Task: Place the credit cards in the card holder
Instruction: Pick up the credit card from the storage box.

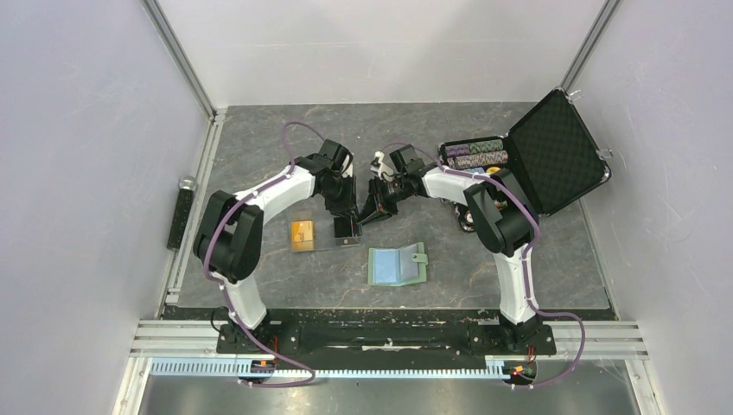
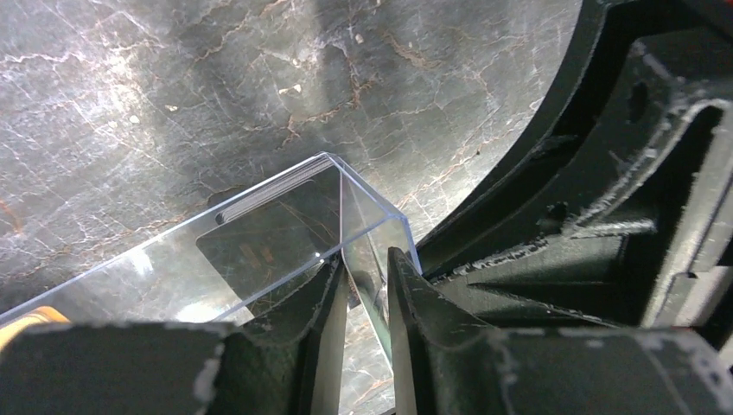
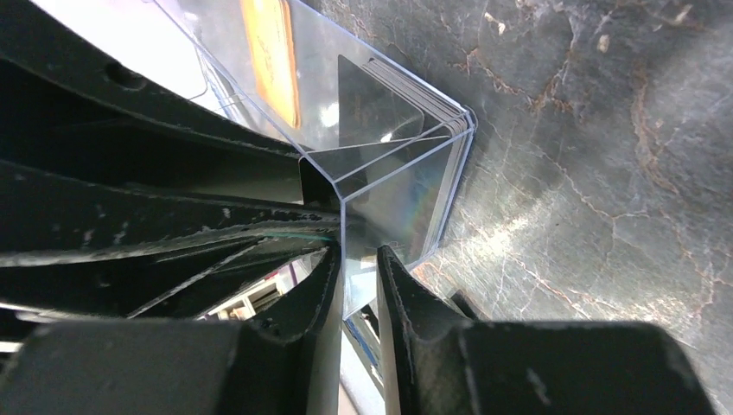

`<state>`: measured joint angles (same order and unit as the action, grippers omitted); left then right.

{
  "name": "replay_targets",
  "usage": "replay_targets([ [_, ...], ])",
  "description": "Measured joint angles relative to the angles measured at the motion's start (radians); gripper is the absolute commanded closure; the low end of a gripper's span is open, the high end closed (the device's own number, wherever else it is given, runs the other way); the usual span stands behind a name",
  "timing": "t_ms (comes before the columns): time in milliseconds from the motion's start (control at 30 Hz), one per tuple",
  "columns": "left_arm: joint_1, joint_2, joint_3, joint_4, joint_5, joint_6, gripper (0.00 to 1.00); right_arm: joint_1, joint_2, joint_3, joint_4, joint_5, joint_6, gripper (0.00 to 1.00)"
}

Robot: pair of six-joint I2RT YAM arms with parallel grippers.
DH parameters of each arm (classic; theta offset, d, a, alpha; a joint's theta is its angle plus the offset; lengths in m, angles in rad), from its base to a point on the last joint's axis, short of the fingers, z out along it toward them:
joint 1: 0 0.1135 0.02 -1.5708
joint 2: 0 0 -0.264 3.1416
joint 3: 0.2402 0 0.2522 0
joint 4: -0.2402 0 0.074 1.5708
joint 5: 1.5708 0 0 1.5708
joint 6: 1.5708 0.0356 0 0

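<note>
So the credit cards aren't loose, they're sitting in a clear plastic box [image 1: 324, 236] lying flat on the grey stone-look table [image 1: 259, 164], left of centre. The box's long axis runs left-right in the top view. One orange card [image 1: 302, 233] is at its left end and a stack of dark cards [image 1: 347, 227] is pushed up against the right end.

Both arms meet at that right end. The left gripper [image 2: 367, 259] has its jaws closing on the clear end wall. The right gripper [image 3: 356, 251] has its jaws nearly together around the box's corner wall, but I can't tell if it's actually gripping.

The card holder [image 1: 393, 266] is just beside the box, on the side nearer the arm bases and a bit right. It's spread open flat, blue pockets up, long axis also left-right, snap tab pointing right.

An open black case [image 1: 557, 151] with poker chips [image 1: 475, 154] sits at the far right.
</note>
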<state>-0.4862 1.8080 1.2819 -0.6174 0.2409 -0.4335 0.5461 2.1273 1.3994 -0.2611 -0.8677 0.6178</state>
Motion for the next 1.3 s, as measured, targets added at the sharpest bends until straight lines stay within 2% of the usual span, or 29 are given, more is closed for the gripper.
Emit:
replay_targets([
  [133, 0.000, 0.002, -0.023, 0.016, 0.007, -0.005, 0.97, 0.004, 0.000, -0.002, 0.004, -0.003, 0.000, 0.79],
  [267, 0.000, 0.002, -0.027, 0.021, 0.005, -0.014, 0.98, 0.008, 0.000, -0.002, 0.006, -0.003, 0.000, 0.73],
  [467, 0.000, -0.037, -0.027, 0.018, -0.001, -0.014, 0.98, 0.006, -0.008, -0.002, -0.001, 0.017, -0.009, 0.44],
  [533, 0.000, -0.083, -0.028, 0.014, -0.008, -0.014, 0.98, 0.001, -0.029, -0.002, -0.009, 0.032, -0.016, 0.36],
  [633, 0.003, -0.194, -0.034, 0.022, -0.015, -0.015, 0.98, -0.017, -0.109, -0.011, -0.008, 0.051, -0.033, 0.30],
  [733, 0.014, -0.306, -0.066, 0.063, 0.019, -0.024, 0.98, -0.053, -0.218, -0.053, 0.035, 0.050, -0.029, 0.29],
  [900, 0.045, -0.457, -0.214, 0.230, 0.161, -0.105, 0.98, -0.134, -0.409, -0.230, 0.240, -0.016, 0.066, 0.33],
  [1067, 0.063, -0.527, -0.370, 0.413, 0.273, -0.244, 0.98, -0.143, -0.502, -0.414, 0.449, -0.088, 0.205, 0.40],
  [1300, 0.063, -0.555, -0.454, 0.637, 0.372, -0.401, 0.98, -0.129, -0.549, -0.597, 0.761, -0.164, 0.432, 0.52],
])
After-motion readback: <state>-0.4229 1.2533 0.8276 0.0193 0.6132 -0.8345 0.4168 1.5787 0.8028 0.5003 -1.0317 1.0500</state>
